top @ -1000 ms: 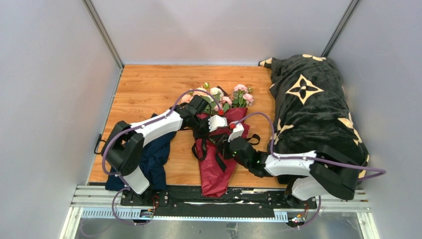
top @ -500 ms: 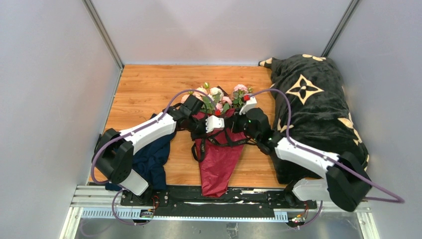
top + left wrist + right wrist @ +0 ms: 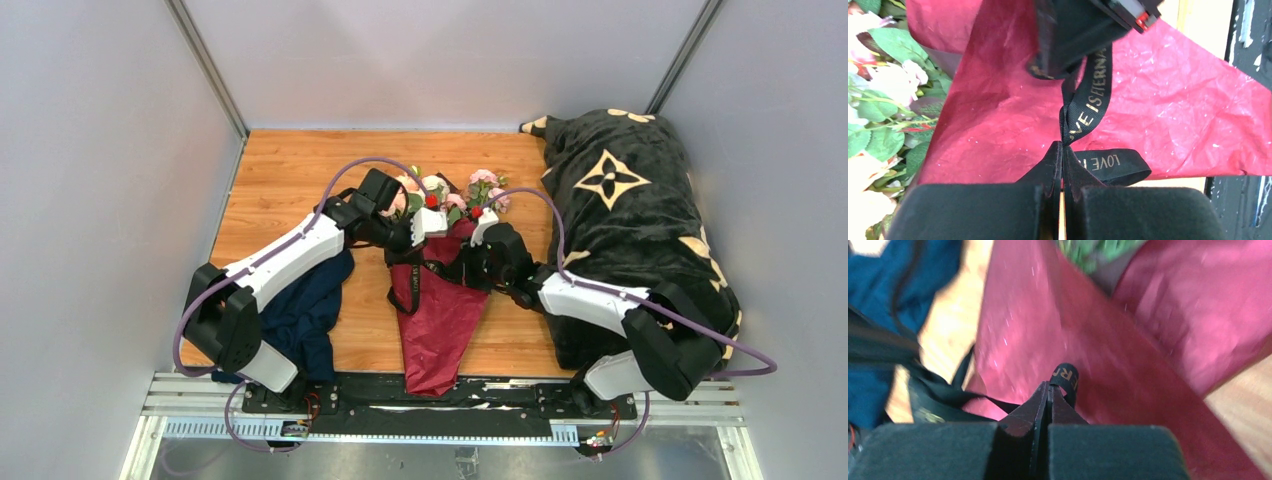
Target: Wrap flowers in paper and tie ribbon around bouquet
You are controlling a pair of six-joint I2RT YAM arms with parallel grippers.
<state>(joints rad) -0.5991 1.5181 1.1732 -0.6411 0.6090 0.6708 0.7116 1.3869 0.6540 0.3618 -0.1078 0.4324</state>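
Note:
The bouquet lies mid-table: pale pink flowers [image 3: 485, 184] stick out of a burgundy paper [image 3: 438, 325] cone pointing at the near edge. A black ribbon [image 3: 440, 274] with gold lettering crosses the cone's upper part. My left gripper [image 3: 425, 258] is shut on the ribbon [image 3: 1092, 92], with its tips [image 3: 1063, 150] well above the paper [image 3: 998, 115]. My right gripper [image 3: 455, 268] faces it from the right and is shut on another stretch of ribbon [image 3: 1066, 377]; its tips [image 3: 1049, 388] sit above the paper [image 3: 1128, 340]. Flowers [image 3: 883, 85] show at the back.
A navy blue cloth [image 3: 305, 315] lies crumpled under the left arm. A black blanket with cream flowers [image 3: 625, 220] covers a bulky shape along the right side. The wooden table [image 3: 290, 180] ends at a metal rail at the front; grey walls stand all round.
The right arm swung from the cone's near-right side up beside the flowers, then drew back toward the cone's middle. The left gripper rose. Both stayed shut on the ribbon.

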